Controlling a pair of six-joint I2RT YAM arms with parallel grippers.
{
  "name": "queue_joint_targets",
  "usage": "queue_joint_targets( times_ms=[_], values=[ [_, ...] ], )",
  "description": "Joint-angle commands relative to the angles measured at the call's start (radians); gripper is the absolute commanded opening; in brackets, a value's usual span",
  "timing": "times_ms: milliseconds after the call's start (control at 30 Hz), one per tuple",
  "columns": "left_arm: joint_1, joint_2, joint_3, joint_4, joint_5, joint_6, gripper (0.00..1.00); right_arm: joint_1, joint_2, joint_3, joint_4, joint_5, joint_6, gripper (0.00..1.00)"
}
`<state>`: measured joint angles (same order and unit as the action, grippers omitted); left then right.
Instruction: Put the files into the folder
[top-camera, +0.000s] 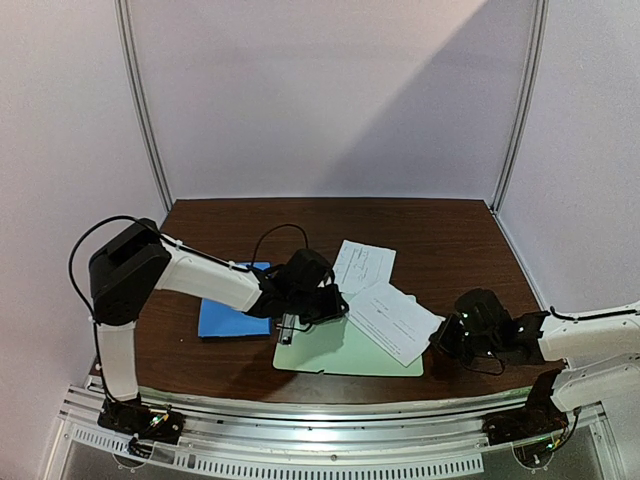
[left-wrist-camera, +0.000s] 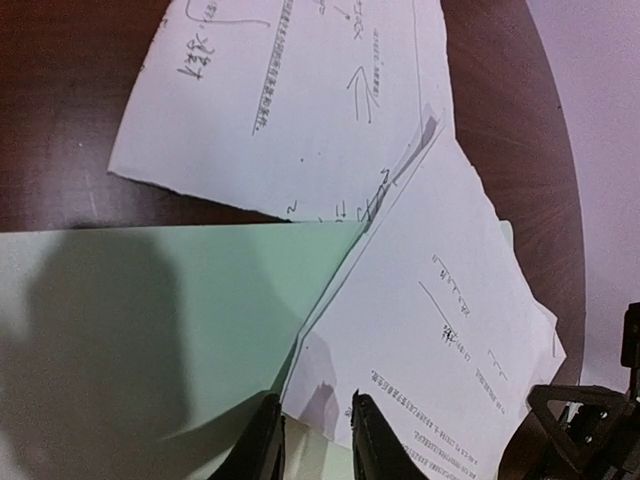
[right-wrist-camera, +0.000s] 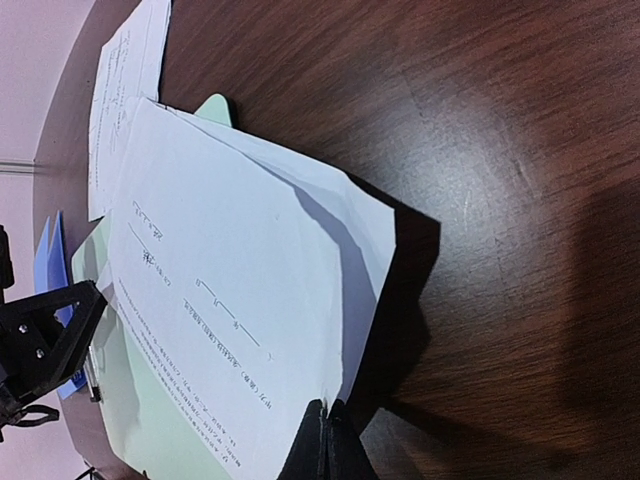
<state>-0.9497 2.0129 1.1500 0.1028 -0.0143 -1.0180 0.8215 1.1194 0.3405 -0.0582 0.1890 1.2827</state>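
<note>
Here, a bright blue thin plastic folder (top-camera: 222, 320) lies flat on the dark brown wooden table (top-camera: 450, 240), partly under the left arm (top-camera: 200, 275). Both files are outside it. The farther white paper sheet (top-camera: 365, 262) rests on the table. The nearer white paper sheet (top-camera: 395, 322) touches it and overlaps a pale green clipboard (top-camera: 340, 352). The left gripper (left-wrist-camera: 315, 450) hangs where that sheet's edge meets the clipboard, fingers slightly apart, holding nothing. The right gripper (right-wrist-camera: 325, 445) is pinched closed on the nearer sheet's raised edge.

Soft bright light casts dark shadows on the table (right-wrist-camera: 500, 150); wrist views distort edges.
</note>
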Motion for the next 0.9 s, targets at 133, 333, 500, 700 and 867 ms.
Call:
queue_joint_targets(
  times_ms=[133, 333, 500, 700, 867],
  values=[
    [0.018, 0.063, 0.022, 0.018, 0.006, -0.02, 0.16, -0.005, 0.0, -0.021, 0.011, 0.008, 0.009, 0.0],
    [0.019, 0.089, 0.05, 0.018, 0.007, -0.018, 0.0, -0.004, 0.008, -0.024, 0.018, 0.001, 0.008, 0.0],
    [0.02, 0.088, 0.048, 0.046, 0.007, -0.006, 0.0, -0.005, 0.007, -0.027, 0.017, 0.004, 0.007, 0.0],
    [0.02, 0.043, 0.06, 0.06, 0.007, 0.09, 0.0, -0.009, -0.005, -0.002, -0.025, 0.009, -0.086, 0.17],
    [0.02, -0.024, 0.075, 0.009, -0.002, 0.227, 0.0, -0.034, -0.042, 0.051, -0.106, 0.027, -0.268, 0.4]
  ],
)
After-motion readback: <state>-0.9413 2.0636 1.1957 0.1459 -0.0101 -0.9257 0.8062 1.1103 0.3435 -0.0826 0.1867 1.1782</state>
